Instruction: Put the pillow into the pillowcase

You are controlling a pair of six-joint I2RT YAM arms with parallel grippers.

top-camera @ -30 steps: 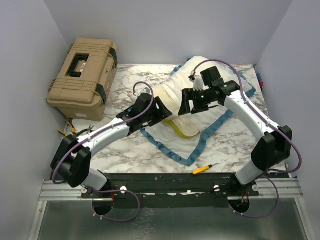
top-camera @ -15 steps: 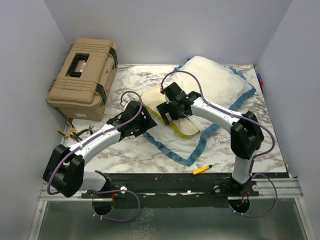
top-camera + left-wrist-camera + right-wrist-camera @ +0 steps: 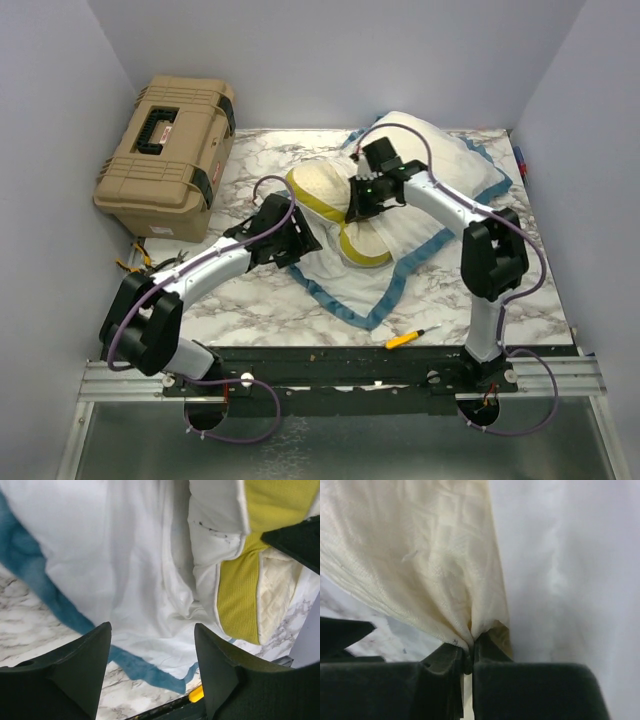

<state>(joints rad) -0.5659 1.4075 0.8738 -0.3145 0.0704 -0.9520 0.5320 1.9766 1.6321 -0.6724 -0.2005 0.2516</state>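
The cream pillow (image 3: pixel 325 190) with its mustard-yellow band lies bunched and folded over the open end of the pillowcase (image 3: pixel 440 185), whose white inside faces up and whose blue trim runs round the edge. My right gripper (image 3: pixel 357 207) is shut on a pinch of the pillow's cream fabric (image 3: pixel 420 555), its jaws (image 3: pixel 471 652) pressed together, with the white pillowcase (image 3: pixel 570 580) beside it. My left gripper (image 3: pixel 300 240) stands open just above the white pillowcase (image 3: pixel 125 570) near its blue trim (image 3: pixel 45 595), holding nothing. The pillow's yellow band (image 3: pixel 240 595) lies to its right.
A tan hard case (image 3: pixel 165 155) stands at the back left, with pliers (image 3: pixel 150 262) in front of it. A yellow-handled tool (image 3: pixel 410 337) lies near the front edge of the marble table (image 3: pixel 260 160). Walls close in on three sides.
My right gripper has gone from open to shut on the pillow and moved down, so the pillow now bunches and folds. The left gripper has shifted slightly left.
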